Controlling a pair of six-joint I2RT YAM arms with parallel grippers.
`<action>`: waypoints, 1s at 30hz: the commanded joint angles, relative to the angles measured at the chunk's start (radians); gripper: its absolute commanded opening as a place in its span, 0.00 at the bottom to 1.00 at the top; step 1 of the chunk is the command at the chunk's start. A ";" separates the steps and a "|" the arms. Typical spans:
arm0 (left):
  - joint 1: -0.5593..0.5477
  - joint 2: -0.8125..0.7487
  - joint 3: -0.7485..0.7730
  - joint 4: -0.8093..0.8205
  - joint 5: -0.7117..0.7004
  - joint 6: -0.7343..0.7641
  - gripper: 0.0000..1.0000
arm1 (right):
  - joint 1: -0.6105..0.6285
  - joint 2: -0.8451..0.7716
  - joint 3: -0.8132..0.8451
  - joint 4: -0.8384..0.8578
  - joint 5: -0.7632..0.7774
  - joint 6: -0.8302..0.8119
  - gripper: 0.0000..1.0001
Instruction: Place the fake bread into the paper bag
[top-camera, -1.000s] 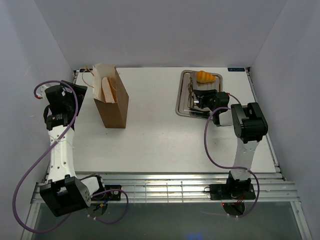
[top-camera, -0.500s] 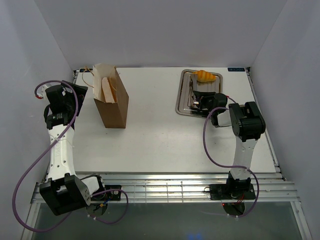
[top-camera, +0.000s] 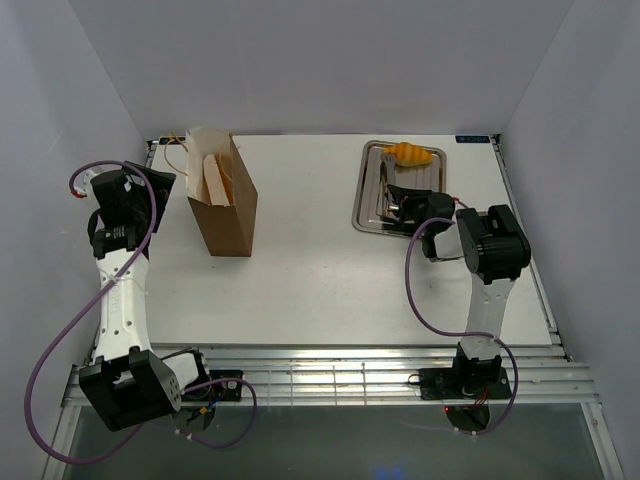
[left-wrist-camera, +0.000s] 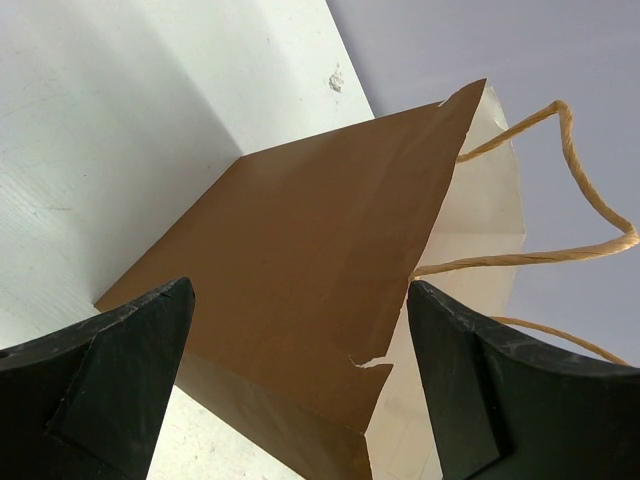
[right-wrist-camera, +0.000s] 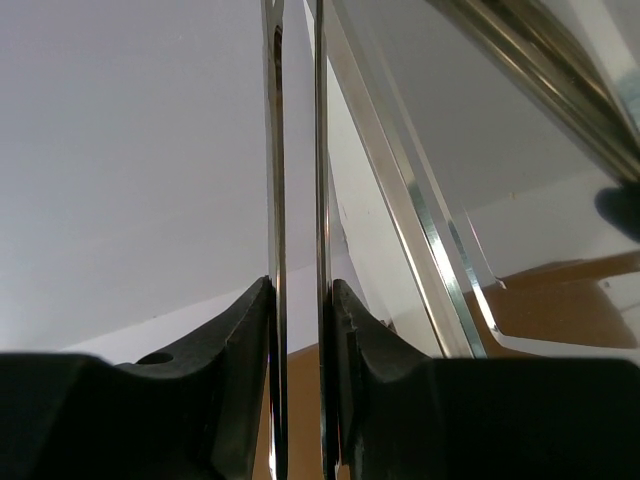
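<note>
While the left claw (left-wrist-camera: 298, 335) gapes wide facing the paper bag (left-wrist-camera: 300, 230), the outstretched right claw (right-wrist-camera: 298, 300) pinches the tongs (right-wrist-camera: 273, 150).

The right hand (right-wrist-camera: 298, 300) has squeezed shut on the silver tongs (right-wrist-camera: 318, 120)

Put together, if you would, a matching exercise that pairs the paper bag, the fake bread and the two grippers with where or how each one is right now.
Things:
1. paper bag
2. fake bread
3. left gripper
4. right gripper

Places or states:
A. closed on the silver tongs
B. standing upright on the left side of the table
C. lying at the far end of the steel tray
D. open, facing the bag's side

Pairs: 1-B, 2-C, 3-D, 4-A
</note>
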 joint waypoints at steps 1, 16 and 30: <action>-0.001 -0.025 0.035 -0.001 0.007 -0.007 0.98 | 0.007 -0.052 -0.044 0.076 0.026 0.011 0.08; -0.001 -0.045 0.024 0.001 0.002 -0.010 0.98 | 0.007 -0.187 -0.133 0.070 -0.064 -0.128 0.08; -0.001 -0.049 0.014 0.007 -0.002 -0.010 0.98 | 0.007 -0.423 -0.285 -0.049 -0.178 -0.364 0.08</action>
